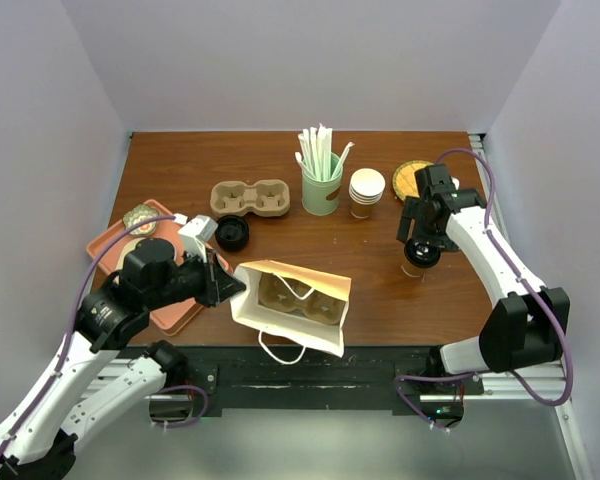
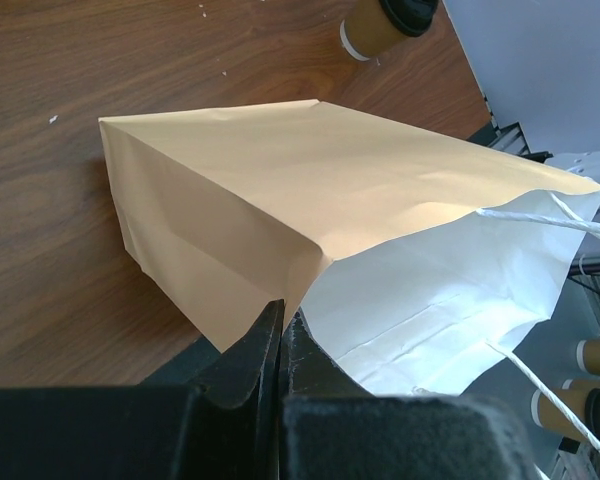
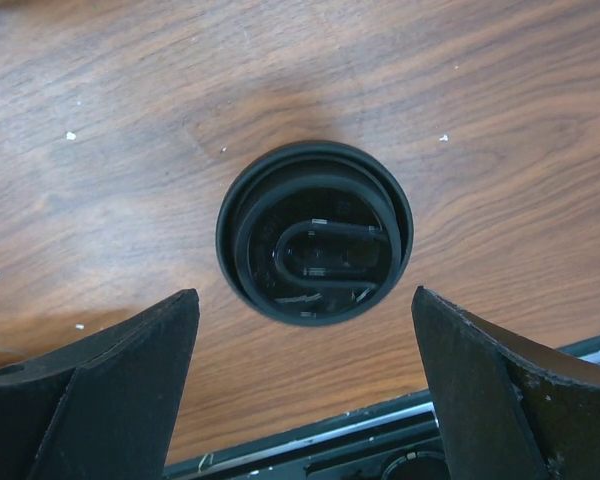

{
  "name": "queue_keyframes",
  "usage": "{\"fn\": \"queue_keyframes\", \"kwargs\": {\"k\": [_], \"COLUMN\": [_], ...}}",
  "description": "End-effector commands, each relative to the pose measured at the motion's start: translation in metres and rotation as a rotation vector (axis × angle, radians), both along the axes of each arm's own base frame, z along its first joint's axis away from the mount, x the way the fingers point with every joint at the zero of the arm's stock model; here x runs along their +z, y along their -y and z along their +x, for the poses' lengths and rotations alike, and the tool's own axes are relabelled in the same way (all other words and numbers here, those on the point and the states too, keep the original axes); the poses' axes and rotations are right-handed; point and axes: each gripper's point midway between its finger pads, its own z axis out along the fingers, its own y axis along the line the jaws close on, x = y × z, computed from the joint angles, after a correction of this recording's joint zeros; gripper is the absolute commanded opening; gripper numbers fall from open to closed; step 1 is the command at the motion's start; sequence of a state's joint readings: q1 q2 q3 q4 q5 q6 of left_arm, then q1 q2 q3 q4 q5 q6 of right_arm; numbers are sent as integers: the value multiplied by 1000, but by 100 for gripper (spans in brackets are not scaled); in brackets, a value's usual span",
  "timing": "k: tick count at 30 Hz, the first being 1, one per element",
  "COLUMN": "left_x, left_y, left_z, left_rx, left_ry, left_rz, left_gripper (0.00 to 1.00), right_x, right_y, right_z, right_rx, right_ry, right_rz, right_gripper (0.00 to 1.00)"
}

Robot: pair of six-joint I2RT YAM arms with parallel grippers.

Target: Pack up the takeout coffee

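Right tool [image 3: 302, 298]: jaws apart, straddling the takeout coffee [image 3: 315, 232], which stands upright on the surface [image 3: 100, 90] directly beneath. Left tool [image 2: 282, 325]: jaws together at the paper bag's [image 2: 280, 190] near edge. The bag sits between both tools.

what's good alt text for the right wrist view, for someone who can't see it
Straight-down view of the takeout coffee, its round black lid facing the camera, standing on a brown wooden table. The right hand is open wide above it, one black finger at each side of the lid, neither touching it.
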State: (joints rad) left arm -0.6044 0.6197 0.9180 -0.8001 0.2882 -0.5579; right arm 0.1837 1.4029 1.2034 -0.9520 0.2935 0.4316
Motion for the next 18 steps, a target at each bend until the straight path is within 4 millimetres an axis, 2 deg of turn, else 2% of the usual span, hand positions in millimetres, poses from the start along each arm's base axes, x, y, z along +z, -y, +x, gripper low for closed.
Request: {"fn": "queue_keyframes", "kwargs": {"k": [1,7,10,18], "left_x": [16,17,18,18], "left_y": [2,1,-1,-1], "left_z": [-4,-5,-5,-5], "left_rx": [-10,0,6,9], "left_ry": [16,10,10,6], "left_rz": [-39,-42,-40,-39], "left_gripper": [0,0,0,0], "right_x": [-5,-7,-5,-19], "right_y": [5,15,13,7], "right_z": [7,10,12,8], "right_rx": [7,5,23,33], "right_ry": [12,9,19,3], "right_rz": [-5,7,22,56], "right_gripper": [91,90,90,88]}}
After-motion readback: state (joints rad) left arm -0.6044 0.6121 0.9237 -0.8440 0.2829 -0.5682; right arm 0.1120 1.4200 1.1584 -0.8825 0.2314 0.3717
